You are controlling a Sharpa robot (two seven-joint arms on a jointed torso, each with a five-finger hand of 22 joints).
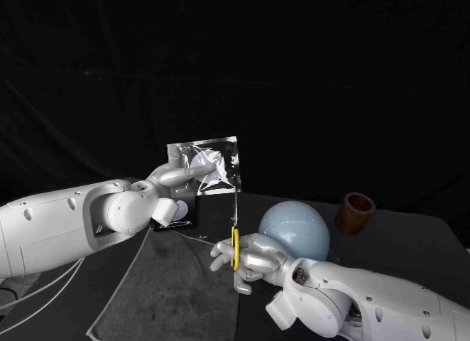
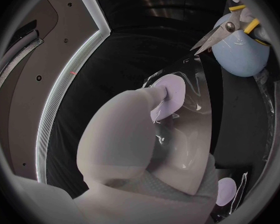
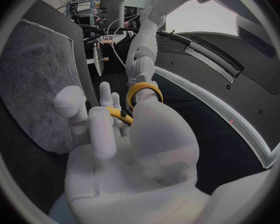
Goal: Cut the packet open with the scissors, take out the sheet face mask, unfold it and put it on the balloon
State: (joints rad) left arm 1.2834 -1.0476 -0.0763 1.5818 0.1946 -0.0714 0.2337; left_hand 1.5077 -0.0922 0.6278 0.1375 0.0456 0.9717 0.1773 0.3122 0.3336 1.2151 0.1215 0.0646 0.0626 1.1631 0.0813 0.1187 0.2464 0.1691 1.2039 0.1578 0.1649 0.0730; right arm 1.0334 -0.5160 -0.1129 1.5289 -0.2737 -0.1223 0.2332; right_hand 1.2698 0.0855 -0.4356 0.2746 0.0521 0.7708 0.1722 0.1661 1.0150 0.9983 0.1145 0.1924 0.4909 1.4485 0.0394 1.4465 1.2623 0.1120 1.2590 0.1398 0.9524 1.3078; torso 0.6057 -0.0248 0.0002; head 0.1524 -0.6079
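Packet (image 1: 204, 165) held up over the desk (image 1: 419, 241), scissors (image 1: 235, 238) just beneath.
My left hand (image 1: 177, 175) pinches the clear packet upright from its left side. Under its lower right corner my right hand (image 1: 250, 257) grips the yellow-handled scissors, blades pointing up; I cannot tell whether they touch it. To the right stands the pale blue balloon (image 1: 297, 229), then a brown cup (image 1: 355, 212).

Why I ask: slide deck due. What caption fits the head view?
Left hand holds the packet up; right hand points the scissors up at its lower edge, by the balloon.
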